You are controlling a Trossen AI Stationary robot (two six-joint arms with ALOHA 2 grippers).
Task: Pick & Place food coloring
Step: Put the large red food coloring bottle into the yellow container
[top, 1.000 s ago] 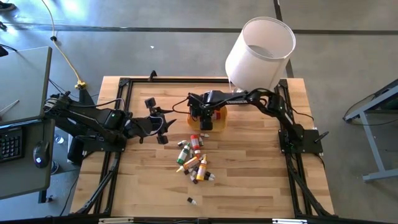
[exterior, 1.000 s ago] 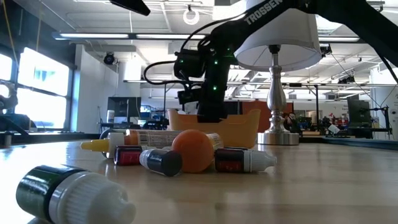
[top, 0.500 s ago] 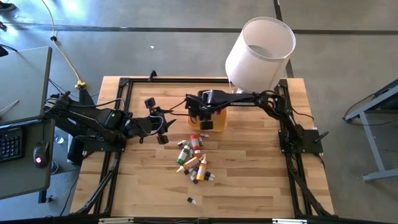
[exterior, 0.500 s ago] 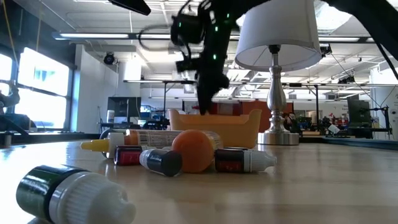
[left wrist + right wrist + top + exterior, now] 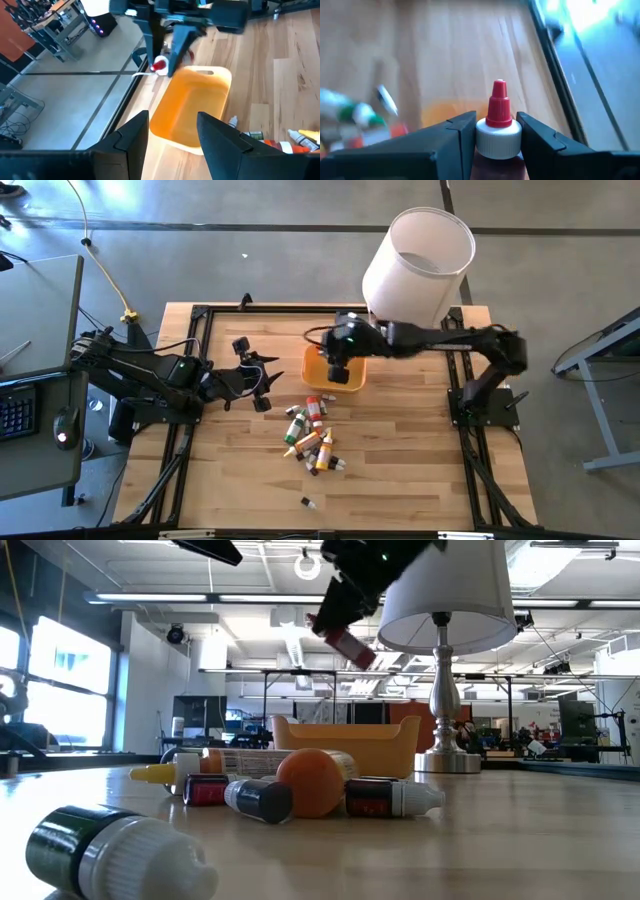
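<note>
While it hangs above the tray, the held bottle decides what follows.

Bottle: small red food-coloring squeeze bottle with white collar and red tip (image 5: 498,124), aloft over the orange plastic tray (image 5: 318,363).
Heap: remaining small bottles (image 5: 313,435) at six o'clock from the tray.
Risk: a tilted release could bounce it over the rim.
Right gripper (image 5: 495,131): jaws narrowly parted, clamping the bottle's collar.
Left gripper (image 5: 172,134): nine o'clock, jaws apart, empty.

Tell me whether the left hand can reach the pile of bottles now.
Probably yes: the left hand is empty beside the bottle pile, nothing between them; the right hand is over the orange tray.
</note>
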